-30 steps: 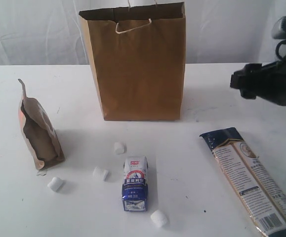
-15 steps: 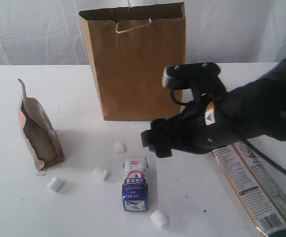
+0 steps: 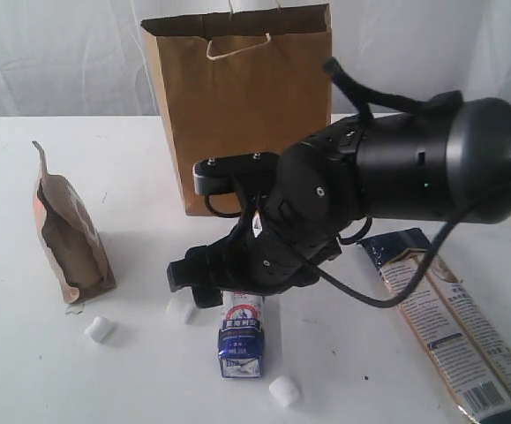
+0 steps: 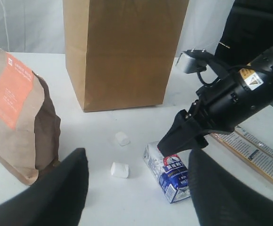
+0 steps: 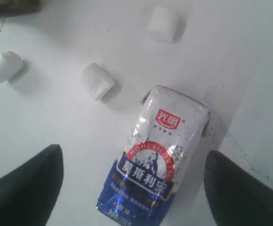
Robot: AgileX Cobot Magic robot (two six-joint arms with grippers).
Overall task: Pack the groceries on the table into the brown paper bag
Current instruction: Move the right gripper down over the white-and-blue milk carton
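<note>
Right gripper (image 3: 190, 281) hovers over the small blue-white carton (image 3: 241, 343) with its jaws spread wide. From its wrist camera the two dark fingers (image 5: 25, 183) sit either side of the carton with bare table showing in the gaps, so it's got hold of nothing. That carton lies flat on the white table (image 3: 26, 389), label up, out in front of the brown paper bag (image 3: 246, 115), which stands upright at the back with its mouth open and cord handles up. White marshmallows (image 3: 99, 329) are scattered loose around the carton: one near the brown pouch (image 3: 65, 238), one just beside the gripper tips, one on the near side of the carton. The left wrist camera shows another one between carton and bag. The pouch stands upright off to the left, well apart from the bag. Long noodle packs (image 3: 449, 327) lie flat on the right, their far end partly hidden by the arm. Left gripper (image 4: 141, 193) is wide open too, nothing in it, up off the table and facing the bag.
</note>
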